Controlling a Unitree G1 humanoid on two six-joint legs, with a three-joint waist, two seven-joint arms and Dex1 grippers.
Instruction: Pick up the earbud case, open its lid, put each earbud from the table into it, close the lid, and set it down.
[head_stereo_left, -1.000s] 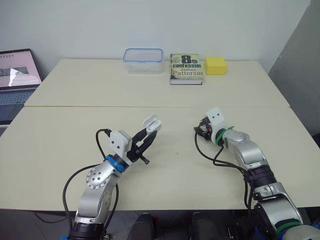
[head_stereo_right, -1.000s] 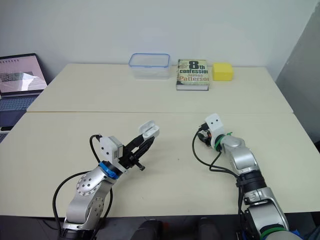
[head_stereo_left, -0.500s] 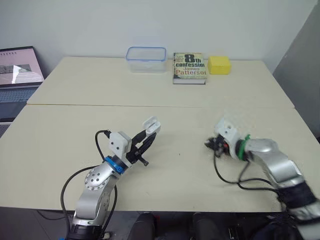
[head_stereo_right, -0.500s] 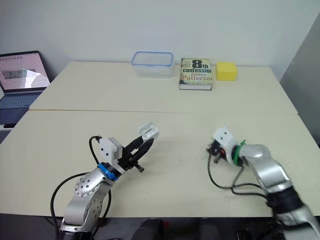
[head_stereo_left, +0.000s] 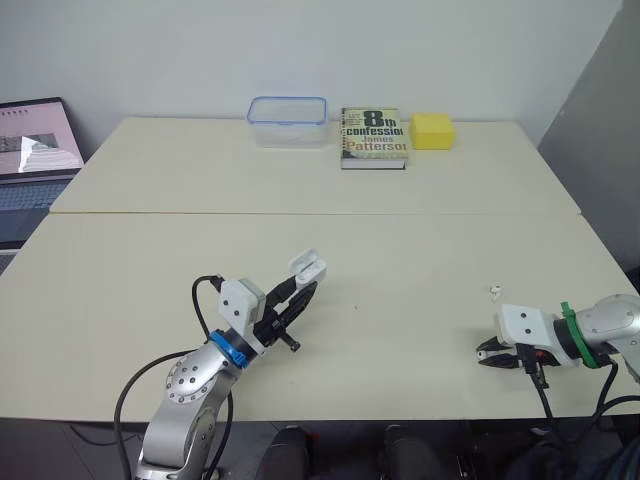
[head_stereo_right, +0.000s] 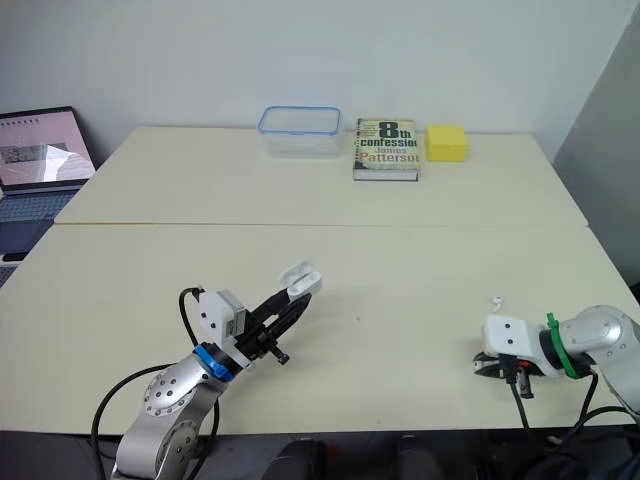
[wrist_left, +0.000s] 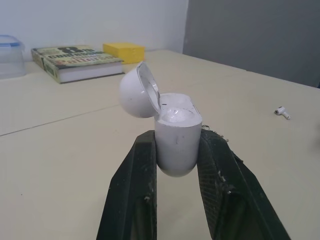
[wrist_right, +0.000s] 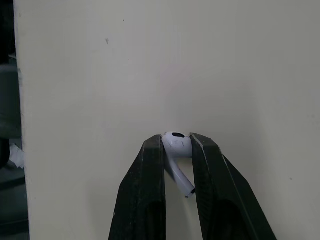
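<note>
Pale beige tabletops (head_stereo_left: 420, 215) run back to a white wall, with an open laptop (head_stereo_left: 35, 150) at the left edge of the frame. Along the far edge, in the upper middle, stand a clear plastic box with a blue rim (head_stereo_left: 287, 120), a paperback book (head_stereo_left: 373, 137) and a yellow block (head_stereo_left: 431, 130). Over the last second the right gripper (head_stereo_left: 484, 353) has swung away from the middle of the frame, where it sat a little to the right of the case. It is now in the lower right corner, near the table's front edge. The left gripper (head_stereo_left: 298, 295) has barely shifted in the lower left-centre. Its two black fingers are clamped on the lower body of the small white glossy earbud case (wrist_left: 176, 135), which stands upright between them with its rounded lid hinged open. The right gripper is closed on a small white earbud (wrist_right: 176, 144), pinching its bulb with the stem trailing back between the fingers. Whether this earbud touches the table cannot be told. A second white earbud (head_stereo_left: 495, 291) lies loose on the table just above the right gripper in the frame. The gripped earbud is now well apart from the open case, out to its right across bare table. So the insertion step looks yet to come: the right arm would have to travel back toward the centre, then return for the loose one. Whether anything already sits in the case is unclear.
</note>
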